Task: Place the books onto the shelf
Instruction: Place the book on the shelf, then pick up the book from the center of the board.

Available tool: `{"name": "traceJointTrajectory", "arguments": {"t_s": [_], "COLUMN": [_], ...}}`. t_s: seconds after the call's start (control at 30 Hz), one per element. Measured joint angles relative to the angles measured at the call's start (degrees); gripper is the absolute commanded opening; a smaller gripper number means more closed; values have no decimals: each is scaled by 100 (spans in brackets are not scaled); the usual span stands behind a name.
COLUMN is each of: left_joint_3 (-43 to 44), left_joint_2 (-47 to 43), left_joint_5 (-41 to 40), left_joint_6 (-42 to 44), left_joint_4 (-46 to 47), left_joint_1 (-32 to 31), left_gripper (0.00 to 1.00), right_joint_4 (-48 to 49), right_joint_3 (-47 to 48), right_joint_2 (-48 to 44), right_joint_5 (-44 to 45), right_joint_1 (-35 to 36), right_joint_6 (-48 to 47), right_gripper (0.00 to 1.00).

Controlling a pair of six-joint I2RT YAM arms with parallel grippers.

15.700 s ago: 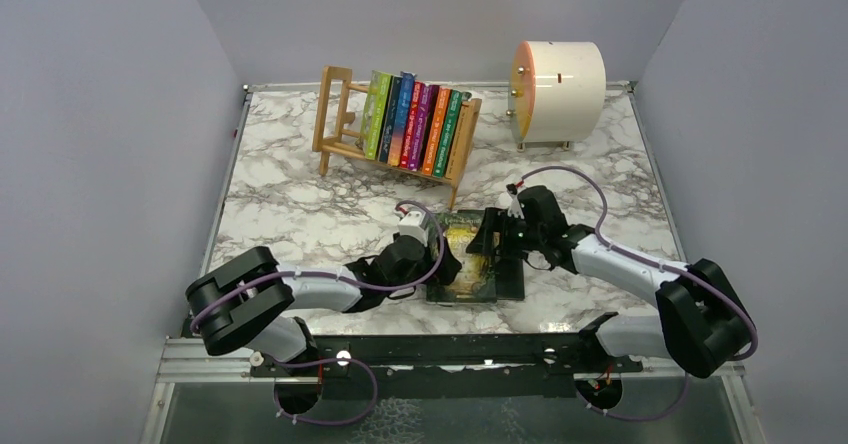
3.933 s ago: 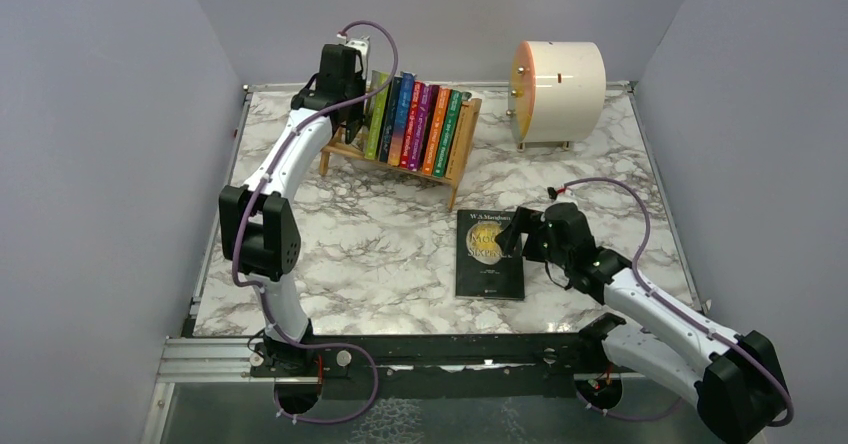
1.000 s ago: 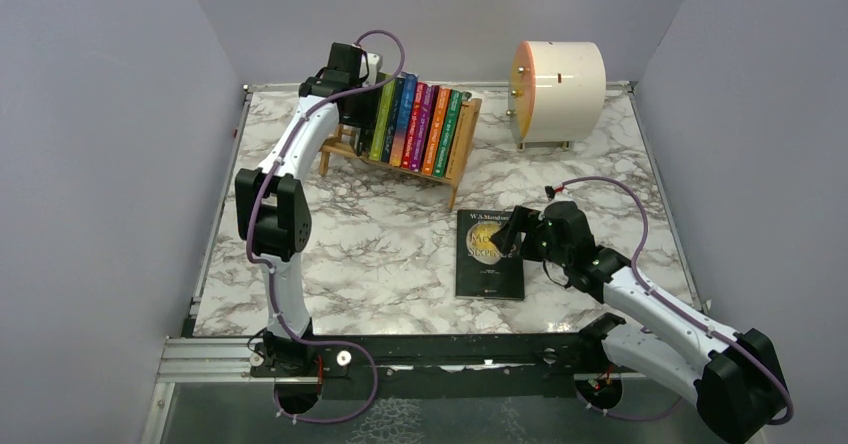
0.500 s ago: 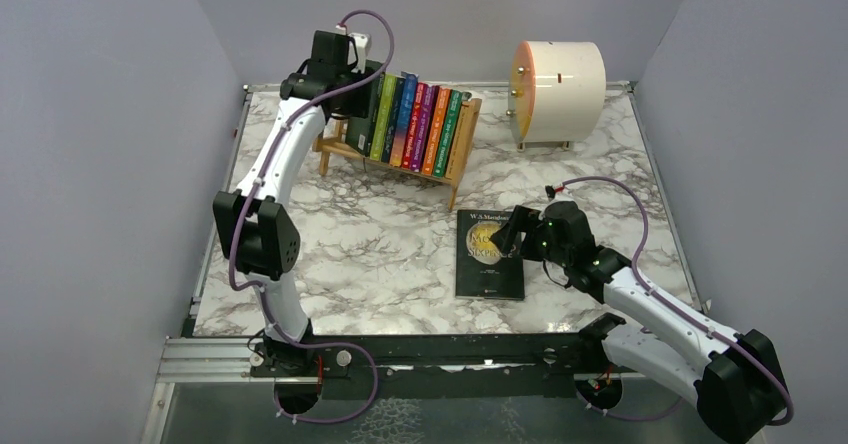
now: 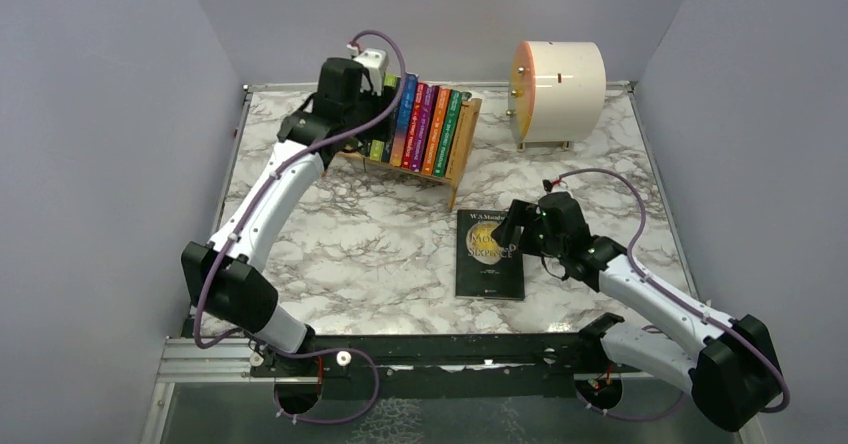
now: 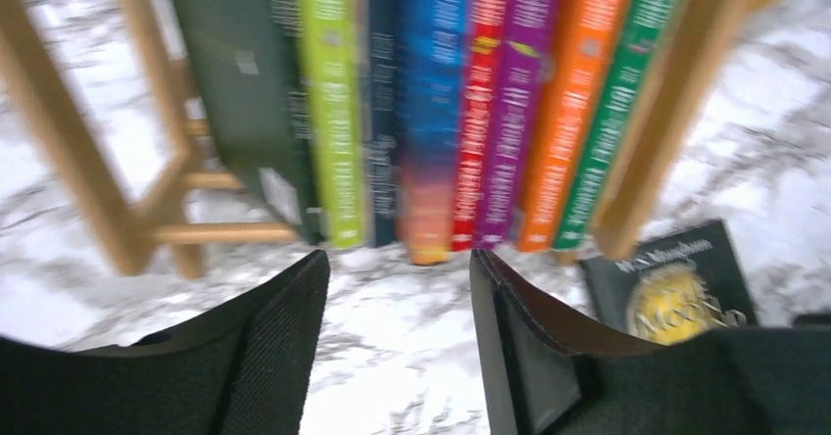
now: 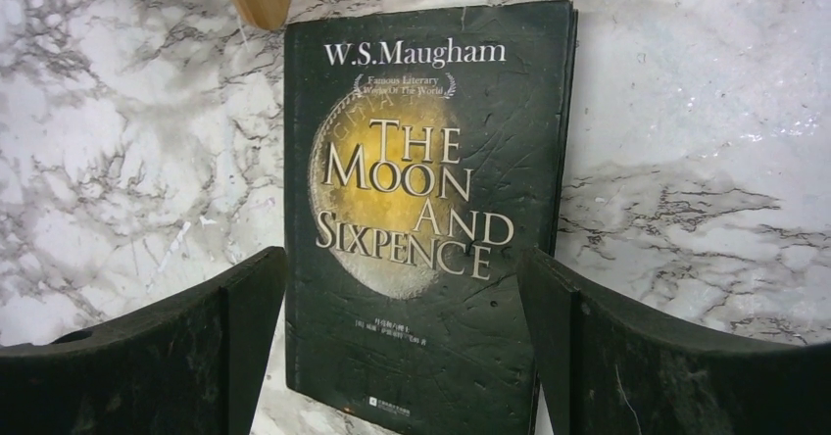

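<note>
The light-wood shelf (image 5: 463, 149) stands at the back of the table with a row of books (image 5: 425, 124) upright in it. My left gripper (image 5: 358, 124) hovers over the shelf's left end. In the left wrist view this gripper (image 6: 398, 259) is open and holds nothing. Beyond its fingertips I see the shelf (image 6: 88, 161), a dark green book (image 6: 245, 92) and a lime one (image 6: 333, 112) beside the other spines. A black book (image 5: 490, 259) lies flat on the marble. My right gripper (image 7: 402, 257) is open above that book (image 7: 431, 161), with one finger on either side of its lower part.
A cream cylindrical drum (image 5: 557, 92) stands at the back right. Grey walls close off the table on the left, back and right. The black book (image 6: 676, 288) also shows at the lower right of the left wrist view.
My left gripper has moved up and away from the near side to above the shelf's left end, and its jaws have narrowed. The dark green book has gone from the table into the shelf. My right gripper has barely shifted.
</note>
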Motion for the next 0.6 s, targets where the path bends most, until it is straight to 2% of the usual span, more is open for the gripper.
{"name": "traceJointTrajectory", "arguments": {"t_s": [0.2, 0.4, 0.6], "left_joint_3": [-1445, -2855, -3510], "left_joint_2": [-452, -811, -1001], "left_joint_5": [157, 142, 127], "left_joint_6": [-542, -1196, -1685], "left_joint_4": [778, 1456, 2035], "left_joint_1": [-931, -1292, -1746], "left_gripper": [52, 53, 53], "right_joint_4": [-142, -258, -280], "right_joint_3": [116, 138, 151], "right_joint_2": [455, 562, 848], "right_joint_5": [118, 212, 256], "right_joint_1": [0, 0, 0], "right_joint_6": [2, 15, 20], "right_gripper": [85, 84, 82]}}
